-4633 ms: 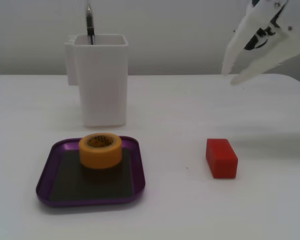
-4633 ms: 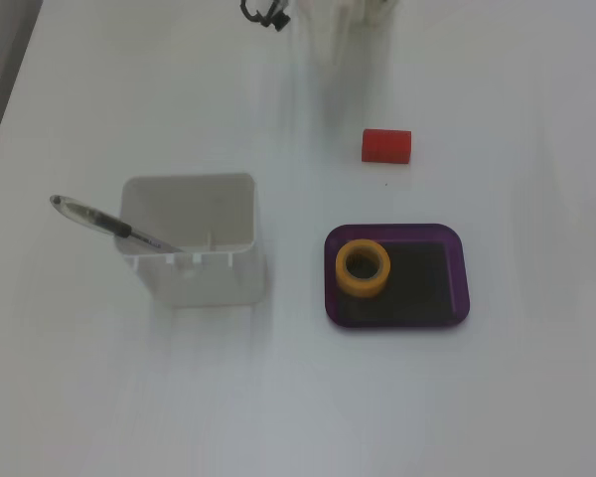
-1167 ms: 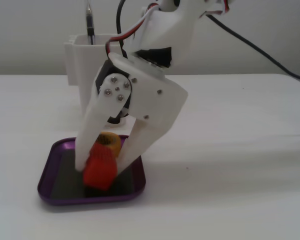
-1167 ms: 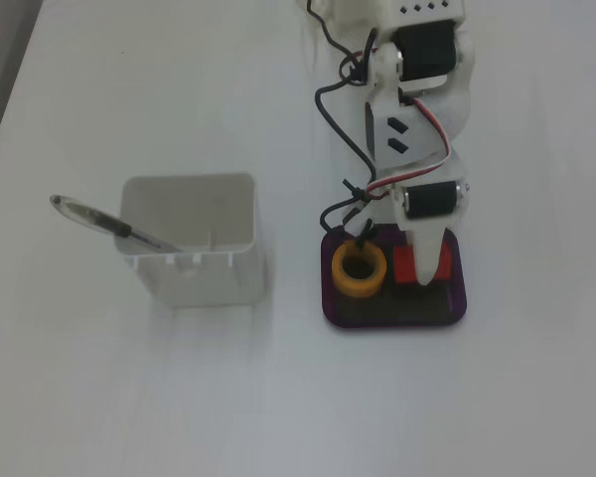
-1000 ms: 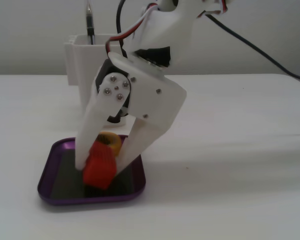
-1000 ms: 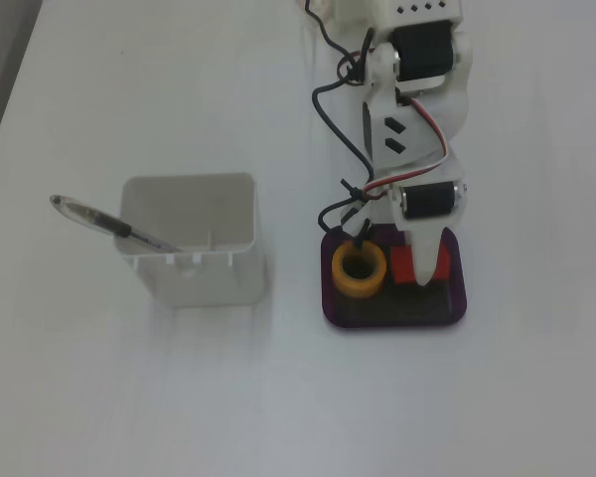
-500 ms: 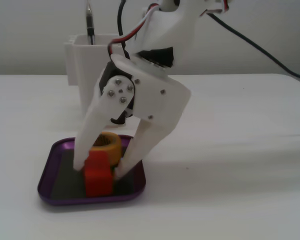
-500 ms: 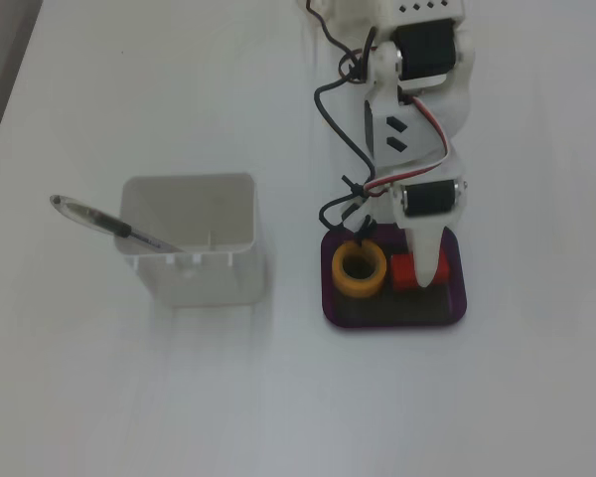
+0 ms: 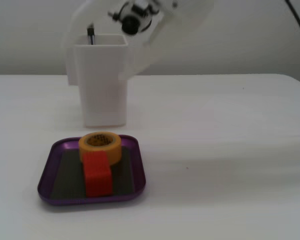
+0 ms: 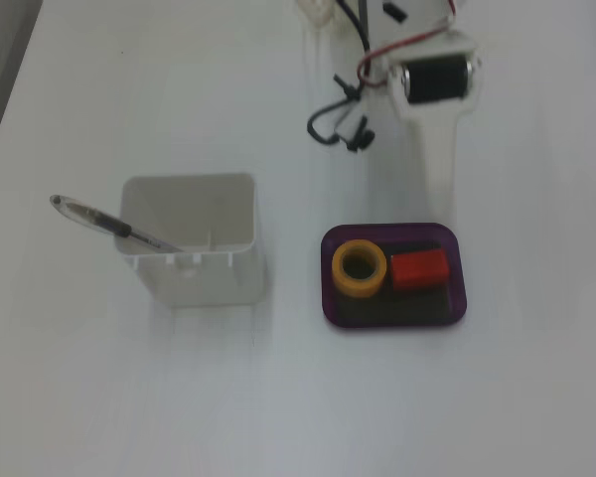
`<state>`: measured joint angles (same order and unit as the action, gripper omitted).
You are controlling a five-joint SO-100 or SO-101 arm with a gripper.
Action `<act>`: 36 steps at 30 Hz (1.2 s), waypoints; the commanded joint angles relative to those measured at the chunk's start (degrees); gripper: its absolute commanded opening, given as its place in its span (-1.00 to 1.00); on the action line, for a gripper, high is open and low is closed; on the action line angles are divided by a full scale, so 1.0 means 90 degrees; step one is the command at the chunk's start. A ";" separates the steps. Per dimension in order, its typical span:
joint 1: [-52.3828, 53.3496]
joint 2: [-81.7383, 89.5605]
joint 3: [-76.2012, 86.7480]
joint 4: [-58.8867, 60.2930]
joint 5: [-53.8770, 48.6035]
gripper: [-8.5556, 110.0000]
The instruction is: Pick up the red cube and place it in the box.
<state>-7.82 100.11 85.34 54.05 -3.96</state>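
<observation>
The red cube (image 9: 97,174) (image 10: 419,268) lies flat on the dark floor of the box (image 9: 46,186) (image 10: 458,312), a shallow purple tray. It touches or nearly touches the yellow tape roll (image 9: 100,145) (image 10: 362,269) that shares the tray. My gripper (image 9: 94,61) (image 10: 439,195) is blurred and raised well above the table, clear of the box. It is open, its two white fingers spread with nothing between them. In one fixed view it hangs in front of the white container; in the top-down fixed view it sits just behind the tray.
A tall white container (image 9: 101,80) (image 10: 189,243) stands behind and beside the tray, with a pen (image 10: 104,221) leaning out of it. Arm cables (image 10: 336,119) dangle near the arm. The rest of the white table is bare.
The gripper has let go of the red cube, which now rests on the tray floor, and has lifted up and back away from the box.
</observation>
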 commanded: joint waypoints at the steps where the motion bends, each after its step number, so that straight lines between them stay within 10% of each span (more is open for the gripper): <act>1: 0.0088 0.1572 -0.0186 0.0742 -0.0039 -0.48; 25: 0.1123 0.9688 0.8955 -0.0195 0.0000 -0.49; 36: 0.1123 1.0771 1.0059 -0.0117 0.0068 -0.49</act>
<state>2.64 192.57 175.17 53.61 -3.78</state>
